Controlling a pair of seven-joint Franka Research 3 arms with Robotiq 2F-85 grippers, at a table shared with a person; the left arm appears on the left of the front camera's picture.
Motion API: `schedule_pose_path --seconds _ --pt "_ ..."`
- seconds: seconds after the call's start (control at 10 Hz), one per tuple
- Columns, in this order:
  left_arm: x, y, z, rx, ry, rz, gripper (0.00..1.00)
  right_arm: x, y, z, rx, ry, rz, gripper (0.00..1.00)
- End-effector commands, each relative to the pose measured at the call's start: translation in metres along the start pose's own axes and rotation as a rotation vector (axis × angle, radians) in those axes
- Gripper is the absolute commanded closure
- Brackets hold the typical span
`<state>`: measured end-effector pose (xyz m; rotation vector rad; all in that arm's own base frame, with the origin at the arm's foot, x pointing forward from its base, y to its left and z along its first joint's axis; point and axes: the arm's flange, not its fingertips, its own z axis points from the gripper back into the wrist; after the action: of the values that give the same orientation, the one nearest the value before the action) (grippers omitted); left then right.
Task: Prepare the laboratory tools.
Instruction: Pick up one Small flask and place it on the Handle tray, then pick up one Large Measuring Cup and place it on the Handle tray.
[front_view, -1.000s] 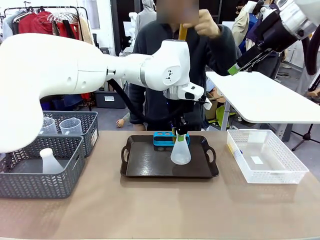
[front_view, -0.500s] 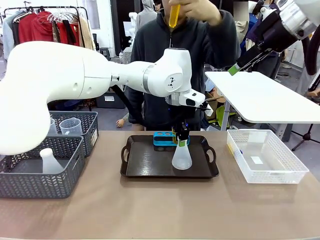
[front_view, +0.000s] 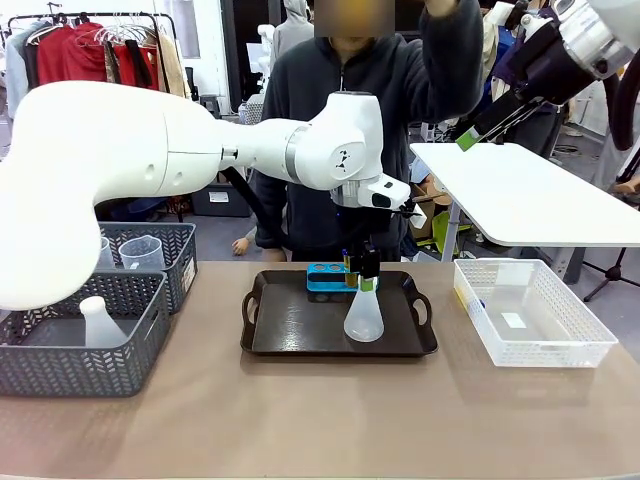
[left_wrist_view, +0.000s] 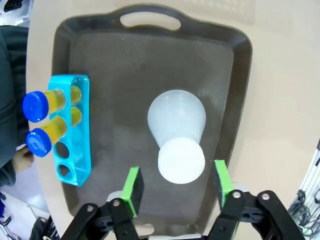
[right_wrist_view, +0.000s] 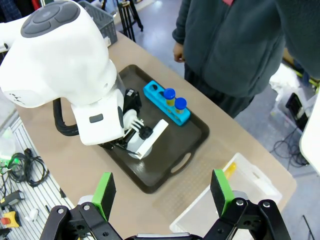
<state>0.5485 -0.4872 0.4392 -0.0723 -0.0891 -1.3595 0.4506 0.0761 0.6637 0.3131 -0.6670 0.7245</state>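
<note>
Flask (left_wrist_view: 176, 120), translucent white, stands upright on the dark tray (left_wrist_view: 150, 60), right of the tray's middle in the front view. Left gripper (left_wrist_view: 177, 181) hangs straight above it, green pads spread to either side of the flask's mouth, a strip of tray showing in each gap; no touch seen. Blue rack (left_wrist_view: 75, 130) sits along the tray's far edge, near the flask but apart from it, holding two yellow tubes with blue caps (left_wrist_view: 47, 102); its two other holes show dark. Right gripper (right_wrist_view: 162, 191) is high over the table's right side, fingers wide apart, nothing between them. Second flask (front_view: 100, 325) stands in the front grey basket (front_view: 60, 375); two clear measuring jugs (front_view: 145, 252) stand in the rear grey basket (front_view: 178, 262). White mesh basket (front_view: 530, 345) sits at table right. Person at far side, one hand (front_view: 440, 8) raised.
</note>
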Motion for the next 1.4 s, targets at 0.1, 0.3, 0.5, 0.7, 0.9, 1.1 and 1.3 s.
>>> schedule_pose_path --seconds 0.1,0.3,0.5,0.7,0.9,1.1,1.3 --pt "0.004 0.003 0.005 -0.01 0.008 -0.015 0.0 0.001 0.0 0.001 0.007 -0.005 0.0 0.0" --pt "-0.001 -0.002 0.014 -0.011 0.016 -0.011 0.0 0.001 0.0 0.001 0.007 -0.005 0.0 0.0" --pt "-0.014 -0.012 0.03 0.007 0.026 0.012 0.0 0.001 0.0 0.001 0.007 -0.005 0.0 0.0" --pt "-0.038 -0.03 0.059 0.031 0.038 0.069 0.0 0.001 0.0 0.001 0.007 -0.005 0.0 0.0" --pt "-0.067 -0.044 0.087 0.052 0.051 0.159 0.0 0.001 0.0 0.001 0.007 -0.005 0.0 0.0" --pt "-0.092 -0.062 0.107 0.076 0.066 0.239 0.0 0.001 0.0 0.001 0.007 -0.005 0.0 0.0" --pt "-0.115 -0.072 0.126 0.123 0.103 0.31 0.0 0.001 0.0 0.001 0.007 -0.005 0.0 0.0"
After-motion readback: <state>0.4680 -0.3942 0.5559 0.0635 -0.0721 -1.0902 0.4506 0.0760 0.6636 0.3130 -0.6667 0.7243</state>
